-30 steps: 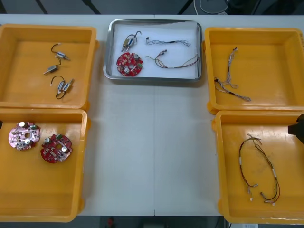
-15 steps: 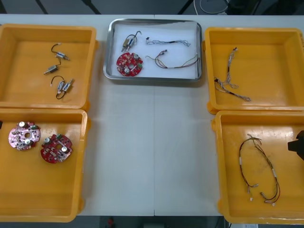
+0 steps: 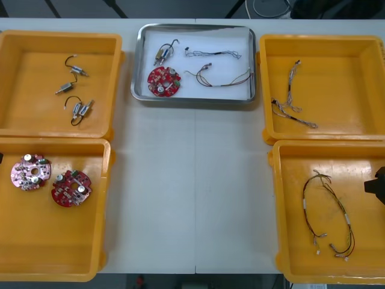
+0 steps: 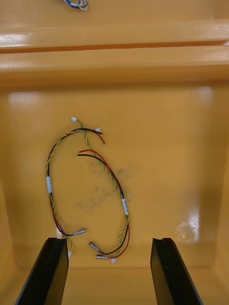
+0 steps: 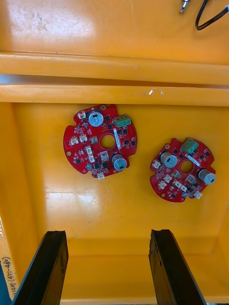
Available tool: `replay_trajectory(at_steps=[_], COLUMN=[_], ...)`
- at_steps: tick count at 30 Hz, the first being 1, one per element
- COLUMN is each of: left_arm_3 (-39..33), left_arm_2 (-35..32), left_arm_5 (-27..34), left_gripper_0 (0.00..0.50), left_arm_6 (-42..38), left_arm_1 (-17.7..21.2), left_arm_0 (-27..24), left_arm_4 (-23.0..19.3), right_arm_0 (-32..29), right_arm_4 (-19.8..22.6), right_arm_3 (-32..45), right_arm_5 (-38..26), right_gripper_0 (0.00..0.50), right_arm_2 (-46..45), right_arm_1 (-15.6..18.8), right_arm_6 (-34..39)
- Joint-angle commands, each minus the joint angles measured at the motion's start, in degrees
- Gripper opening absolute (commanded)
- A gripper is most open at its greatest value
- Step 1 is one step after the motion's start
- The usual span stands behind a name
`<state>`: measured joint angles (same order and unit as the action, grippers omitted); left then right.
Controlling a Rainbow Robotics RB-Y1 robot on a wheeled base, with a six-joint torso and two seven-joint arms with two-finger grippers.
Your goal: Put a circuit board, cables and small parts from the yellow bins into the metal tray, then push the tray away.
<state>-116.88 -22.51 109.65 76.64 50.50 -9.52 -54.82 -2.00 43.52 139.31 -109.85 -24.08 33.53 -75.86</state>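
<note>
The metal tray (image 3: 139,60) stands at the far middle of the table. It holds a round red circuit board (image 3: 163,80), a small metal part (image 3: 162,54), a twisted blue and white cable (image 3: 212,53) and a red and yellow cable (image 3: 219,77). My right gripper (image 4: 109,269) hangs open over the near right yellow bin (image 3: 289,253), with two red and yellow cables (image 4: 86,190) lying just beyond its fingers. My left gripper (image 5: 107,267) is open above the near left yellow bin (image 3: 54,253), short of two red circuit boards (image 5: 101,141) (image 5: 182,169).
The far left bin (image 3: 24,114) holds four small metal parts (image 3: 75,90). Twisted cables (image 3: 290,102) lie in the far right bin (image 3: 355,60). Bare table (image 3: 192,192) stretches between the bins, in front of the tray. A black part of my right arm (image 3: 379,183) shows at the table's right edge.
The black part of my right arm slid toward the near edge of the table over the near right bin, then stopped. Nothing else moved.
</note>
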Motion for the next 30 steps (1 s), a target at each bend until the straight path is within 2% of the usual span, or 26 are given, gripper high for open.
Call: replay_trajectory(at_steps=[1, 30], left_arm_3=[-1.6, -1.6], left_arm_2=[-1.6, -1.6], left_arm_5=[0.4, 0.4], left_gripper_0=[0.500, 0.500], left_arm_6=[4.5, 4.5], left_arm_1=[2.5, 2.5], left_arm_0=[1.1, 1.1], left_arm_4=[0.5, 0.5], right_arm_0=[-1.2, -1.2], right_arm_4=[0.4, 0.4], right_arm_3=[1.8, 1.8], right_arm_5=[-0.2, -0.2], right_gripper_0=[0.500, 0.500], right_arm_2=[-1.7, -1.7], right_arm_1=[0.2, 0.2], right_arm_6=[2.9, 2.9])
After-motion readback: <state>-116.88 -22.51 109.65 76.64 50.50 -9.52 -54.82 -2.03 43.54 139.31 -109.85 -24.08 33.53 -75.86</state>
